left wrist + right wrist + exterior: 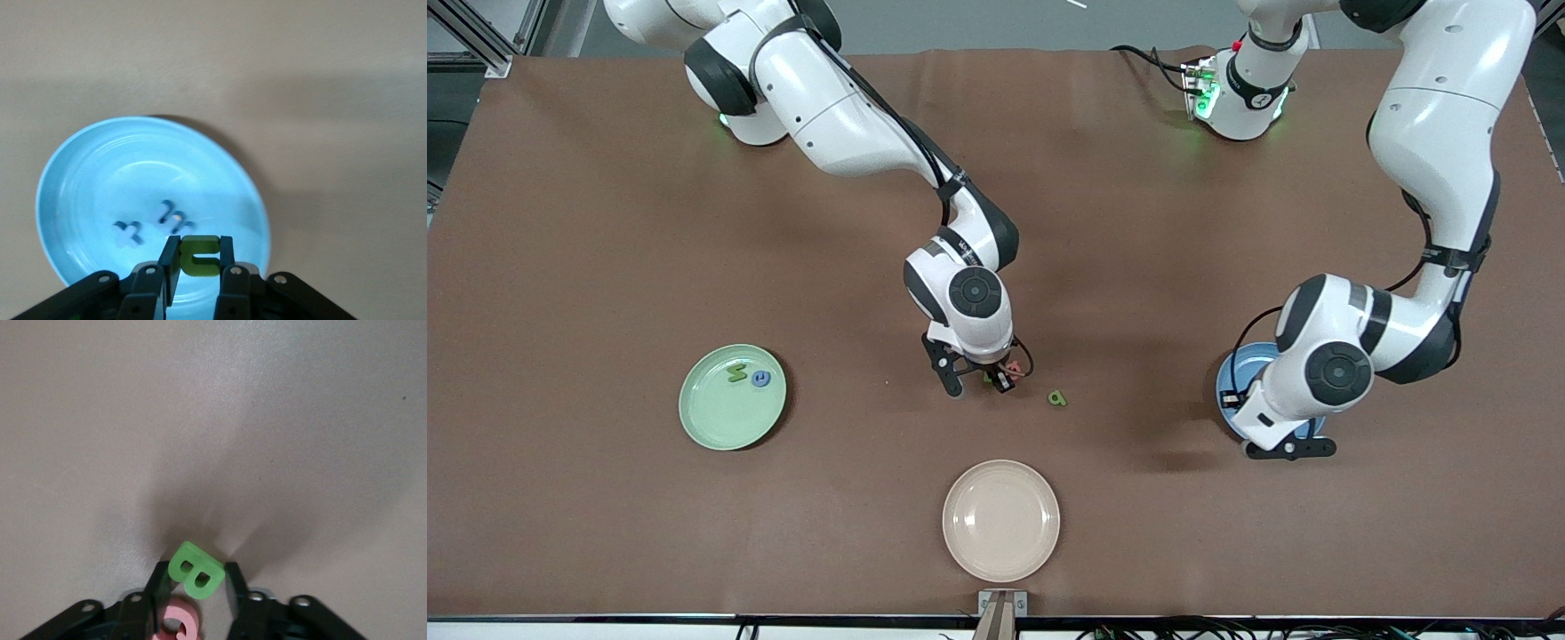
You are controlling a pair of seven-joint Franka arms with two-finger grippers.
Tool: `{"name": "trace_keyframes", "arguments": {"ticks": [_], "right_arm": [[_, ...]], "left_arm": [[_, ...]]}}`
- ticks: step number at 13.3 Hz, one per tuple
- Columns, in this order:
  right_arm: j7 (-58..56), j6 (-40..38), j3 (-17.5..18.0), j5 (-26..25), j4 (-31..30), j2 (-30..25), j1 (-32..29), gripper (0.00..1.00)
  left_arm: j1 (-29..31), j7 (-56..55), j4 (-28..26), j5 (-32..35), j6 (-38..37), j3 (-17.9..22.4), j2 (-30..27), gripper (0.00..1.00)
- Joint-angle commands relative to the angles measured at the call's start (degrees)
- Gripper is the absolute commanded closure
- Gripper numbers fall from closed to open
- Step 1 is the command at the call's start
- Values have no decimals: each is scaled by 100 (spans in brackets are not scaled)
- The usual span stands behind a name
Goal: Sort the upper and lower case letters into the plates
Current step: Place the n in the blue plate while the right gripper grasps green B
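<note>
Two grips carry risk: the right gripper (193,577), down at the table's middle, pinches a green letter B (194,571) with a pink letter (177,623) touching it, which may drag along or tip the B loose. Over the blue plate (80,173), the left gripper (199,257) pinches a dark green letter (200,255); an off-centre release could bounce it over the rim, while the mint green plate (703,418) lies toward the right arm's end.

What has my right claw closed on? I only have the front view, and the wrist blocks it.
Observer: The right claw is shut on a bright green B; a pink letter lies close beside it.
Operator: And the left claw?
Observer: The left claw is shut on a dark green letter, above the blue plate.
Operator: Anything in that plate?
Observer: A pale blue x and another pale blue letter.
</note>
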Motion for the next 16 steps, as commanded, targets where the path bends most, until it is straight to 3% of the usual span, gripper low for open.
{"name": "trace_keyframes", "arguments": {"ticks": [1,2,3,6,10,13,16], "right_arm": [[13,-77,-58,-6,84,128,-7,100],[-126,-173,-58,-15,84,102,-42,100],[-397,-374,-58,-15,84,41,-86,100],[-1792,-1042,-58,11,-177,-450,-480,100],[-3761,-843,-66,46,-2028,-1863,-1253,100],[-5422,-62,-66,38,-3717,-2902,-1956,100],[-6628,317,-66,29,-4344,-3202,-2562,100]], "left_arm": [[202,45,-580,122,429,-50,-224,65],[298,44,-633,122,483,-50,-232,25],[325,10,-634,122,484,-58,-241,0],[246,-200,-616,25,422,-233,-390,0],[54,-1499,-467,25,422,-813,-321,0],[-595,-2483,-37,7,422,-806,-75,0],[-1105,-3565,340,-2,466,-788,293,0]]}}
